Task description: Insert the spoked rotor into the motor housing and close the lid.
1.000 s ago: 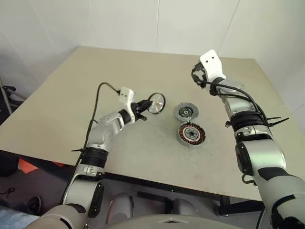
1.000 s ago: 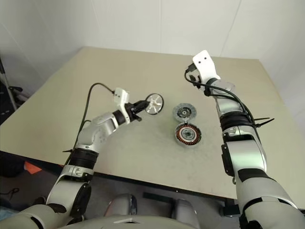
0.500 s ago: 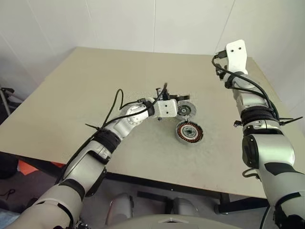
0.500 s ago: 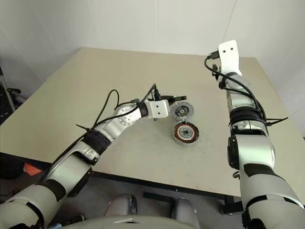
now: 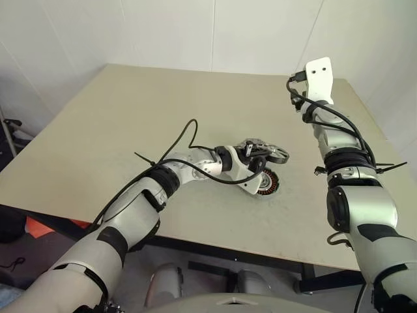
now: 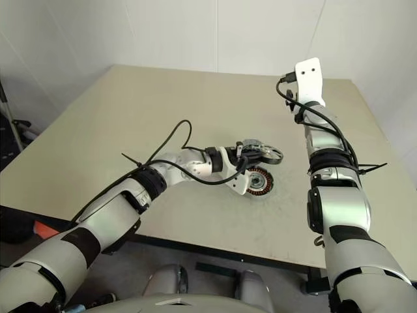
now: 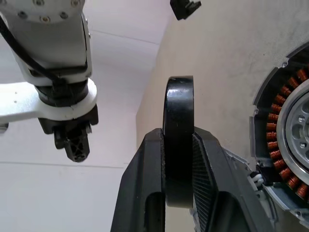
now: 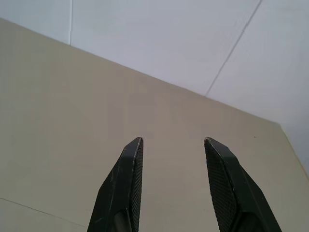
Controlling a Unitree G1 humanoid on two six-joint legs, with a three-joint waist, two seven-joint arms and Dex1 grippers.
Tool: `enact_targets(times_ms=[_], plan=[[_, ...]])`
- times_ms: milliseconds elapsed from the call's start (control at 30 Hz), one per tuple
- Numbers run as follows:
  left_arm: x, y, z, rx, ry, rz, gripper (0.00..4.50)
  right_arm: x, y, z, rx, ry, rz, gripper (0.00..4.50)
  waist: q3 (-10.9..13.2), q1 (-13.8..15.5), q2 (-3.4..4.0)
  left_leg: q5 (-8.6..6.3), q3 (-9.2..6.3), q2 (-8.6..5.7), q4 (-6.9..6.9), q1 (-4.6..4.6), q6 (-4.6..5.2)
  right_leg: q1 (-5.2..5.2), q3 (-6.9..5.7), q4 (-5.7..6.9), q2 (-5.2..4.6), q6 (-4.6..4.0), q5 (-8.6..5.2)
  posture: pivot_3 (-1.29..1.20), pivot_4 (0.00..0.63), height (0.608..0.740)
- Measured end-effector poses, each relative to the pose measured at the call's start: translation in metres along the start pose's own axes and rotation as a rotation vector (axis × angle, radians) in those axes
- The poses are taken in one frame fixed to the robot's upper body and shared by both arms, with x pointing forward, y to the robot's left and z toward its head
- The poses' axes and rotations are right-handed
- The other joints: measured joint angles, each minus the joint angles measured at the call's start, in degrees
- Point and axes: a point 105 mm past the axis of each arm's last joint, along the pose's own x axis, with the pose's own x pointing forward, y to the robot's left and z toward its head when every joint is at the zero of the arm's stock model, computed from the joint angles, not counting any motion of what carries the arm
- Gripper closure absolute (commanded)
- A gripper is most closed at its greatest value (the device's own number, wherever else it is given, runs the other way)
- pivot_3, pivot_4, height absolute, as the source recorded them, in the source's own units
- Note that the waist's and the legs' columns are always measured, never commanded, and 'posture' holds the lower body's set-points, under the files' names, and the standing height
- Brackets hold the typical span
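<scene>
The table [image 5: 130,111] is plain beige, under white walls [image 5: 163,29]. The rotor [image 7: 178,145] has a glossy black rim. The housing [image 7: 285,145] is silver-grey with a ring of reddish copper windings. The left gripper [image 7: 177,145] has 2 black fingers with fine cross-hatched pads; the right gripper [image 8: 174,181] looks the same.

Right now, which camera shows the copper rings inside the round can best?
The left wrist view: the housing sits close there, its copper windings plain to see, though the picture's edge cuts it off. In the two head views the housing looks small, and the left gripper holding the rotor covers part of it.
</scene>
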Motion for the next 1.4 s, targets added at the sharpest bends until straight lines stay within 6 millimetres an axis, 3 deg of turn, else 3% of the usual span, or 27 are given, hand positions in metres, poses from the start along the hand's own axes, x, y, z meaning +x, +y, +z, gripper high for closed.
enact_targets(times_ms=[233, 567, 867, 1400], plan=[[-0.012, 0.003, -0.002, 0.037, -0.017, 0.003, 4.07, 0.001, 0.001, 0.007, -0.001, -0.016, 0.004, 2.24, 0.0, 0.1, 0.0, 0.0, 0.0, 0.01, 0.04, -0.01, 0.0, 0.0, 0.0, 0.03, -0.01, 0.0, 0.0, 0.0, 0.0, 0.74], [-0.014, -0.005, 0.022, -0.001, -0.109, -0.03, 4.07, 0.003, 0.009, 0.009, -0.002, -0.02, 0.024, 2.24, 0.0, 0.2, 0.01, -0.01, 0.0, 0.01, 0.14, -0.04, -0.01, -0.03, 0.0, 0.12, -0.04, -0.01, 0.0, 0.0, 0.0, 0.74], [-0.017, -0.019, 0.018, -0.053, -0.069, -0.073, 4.07, 0.003, 0.009, 0.01, -0.002, -0.023, 0.024, 2.24, 0.0, 0.2, 0.02, -0.01, 0.0, 0.01, 0.16, 0.0, -0.04, -0.05, 0.01, 0.24, -0.04, -0.01, -0.01, 0.0, 0.0, 0.74], [-0.021, -0.013, 0.01, -0.049, -0.029, -0.058, 4.07, 0.003, 0.009, 0.01, -0.002, -0.023, 0.025, 2.24, 0.0, 0.1, 0.02, -0.02, 0.0, 0.01, 0.17, 0.01, -0.08, -0.05, 0.01, 0.27, -0.05, -0.01, -0.01, 0.0, 0.0, 0.74]])
